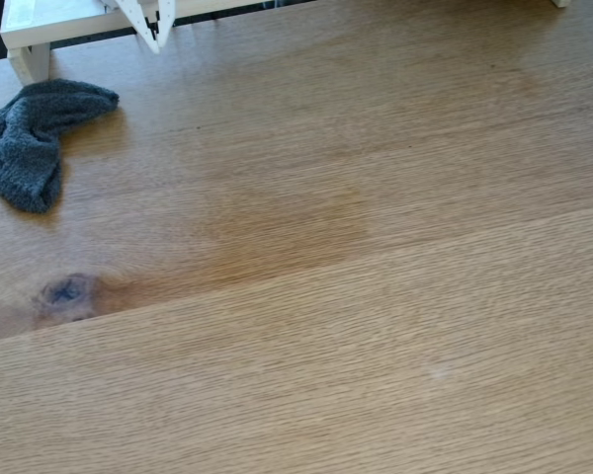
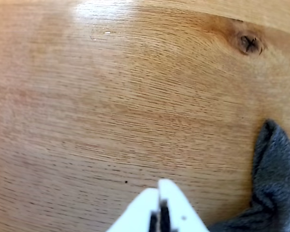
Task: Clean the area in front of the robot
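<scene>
We are looking down on the tabletop [image 1: 376,326] in the fixed view; its oak grain is running across the picture, with a darker amber patch [image 1: 287,232] lying below and to the right of the gripper [image 1: 156,38], well apart from it; a dark knot [image 1: 64,291] is sitting lower still and to the gripper's left. The gripper is hanging at the top edge of this view, its white pointed tips showing in front of a white wooden frame [image 1: 49,25]; the tips are pressing together, clenched with nothing between them.

A dark grey fuzzy cloth [image 1: 30,138] is lying bent on the tabletop just below and to the left of the gripper, near the frame's leg [image 1: 30,64]; we are not seeing the gripper touching it.

In the wrist view the gripper [image 2: 159,186] is entering from the bottom edge, its two white fingers [image 2: 176,203] meeting at the tip with only a thin dark seam between them, so we are reading it as closed and empty; the cloth [image 2: 275,179] is lying just beside it to the right, apart from the tips; the knot [image 2: 249,43] is showing far ahead and to the right; the tabletop [image 2: 87,121] is spreading bare ahead and to the left, a bright glare [image 2: 106,9] lying at the far edge.
</scene>
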